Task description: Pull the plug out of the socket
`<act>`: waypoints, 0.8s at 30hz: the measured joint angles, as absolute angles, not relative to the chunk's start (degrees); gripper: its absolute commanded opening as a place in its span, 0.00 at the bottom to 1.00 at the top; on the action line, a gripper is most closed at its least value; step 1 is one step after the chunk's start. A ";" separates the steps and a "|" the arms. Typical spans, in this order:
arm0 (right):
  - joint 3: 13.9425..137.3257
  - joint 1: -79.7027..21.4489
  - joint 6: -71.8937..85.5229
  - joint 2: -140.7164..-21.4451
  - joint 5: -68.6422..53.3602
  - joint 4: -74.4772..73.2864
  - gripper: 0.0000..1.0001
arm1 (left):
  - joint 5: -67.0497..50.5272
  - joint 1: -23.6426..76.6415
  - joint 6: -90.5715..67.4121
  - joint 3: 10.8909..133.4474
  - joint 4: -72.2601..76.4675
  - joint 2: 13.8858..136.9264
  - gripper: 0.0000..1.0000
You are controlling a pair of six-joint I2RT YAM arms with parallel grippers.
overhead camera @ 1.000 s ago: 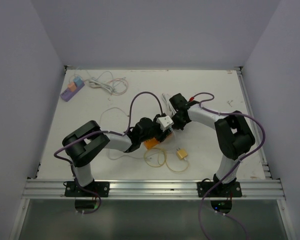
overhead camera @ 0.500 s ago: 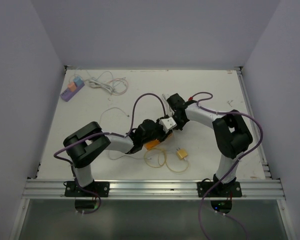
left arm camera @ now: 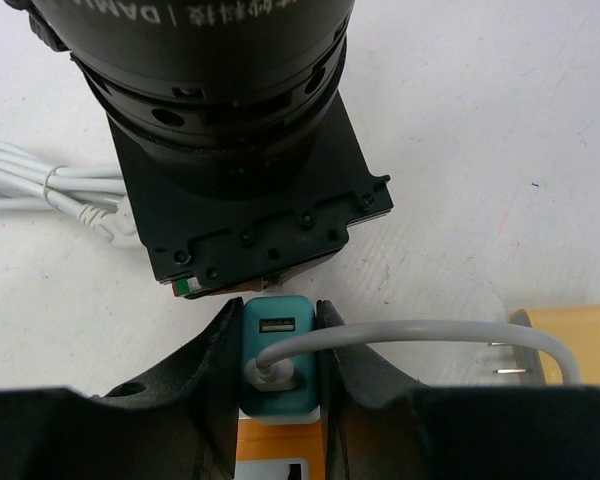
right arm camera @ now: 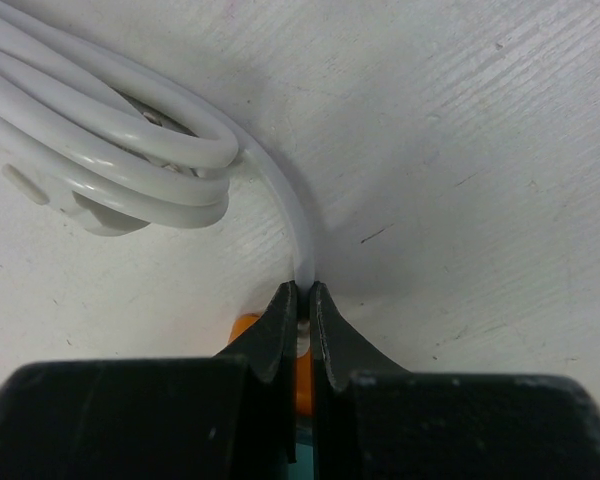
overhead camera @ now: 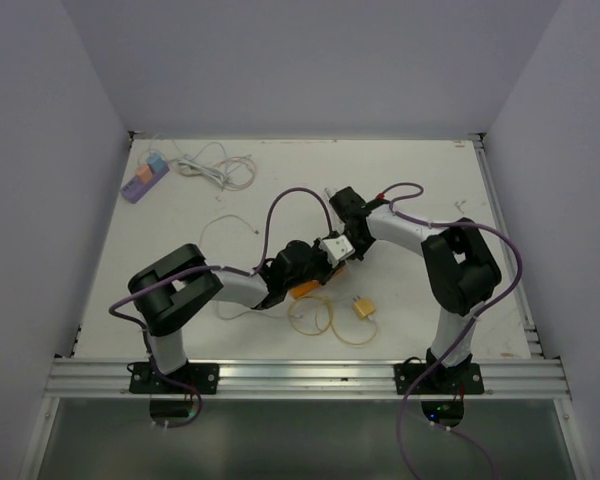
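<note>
Status: grasp done, pull not done.

- Left gripper [left arm camera: 277,340]: fingers clenched on both sides of the teal USB charger [left arm camera: 295,395], which sits in the orange socket [left arm camera: 252,445] mid-table. No gap shows between charger and socket, so I judge the plug not yet out.
- A white lead [left arm camera: 430,332] is plugged into the charger's lower USB port and runs off to the right.
- Right gripper [right arm camera: 304,300]: fingers pinched onto a white cable [right arm camera: 292,220] just above the orange body, with the coiled rest of it [right arm camera: 100,130] lying on the table [right arm camera: 460,120]. Can't tell if it's the same lead as the one in the charger.
- Top view: both wrists crowd the same spot and hide the joint.
- A yellow plug adapter [overhead camera: 364,308] lies loose nearby, not involved.

Left to do: brace one part, draw the other straight out until they separate. Pulling on thin cable rather than the plug body looks like the weak point.
</note>
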State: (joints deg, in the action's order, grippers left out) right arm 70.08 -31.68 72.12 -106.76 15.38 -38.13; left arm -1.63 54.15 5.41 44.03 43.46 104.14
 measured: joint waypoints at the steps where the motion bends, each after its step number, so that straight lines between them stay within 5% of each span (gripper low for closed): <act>1: 70.15 -31.77 72.12 -106.85 15.35 -38.15 0.00 | -1.50 54.15 5.39 43.59 43.90 104.01 0.00; 24: 71.02 -33.65 73.89 -107.92 13.52 -39.24 0.00 | 1.39 54.78 3.25 38.59 46.24 99.96 0.00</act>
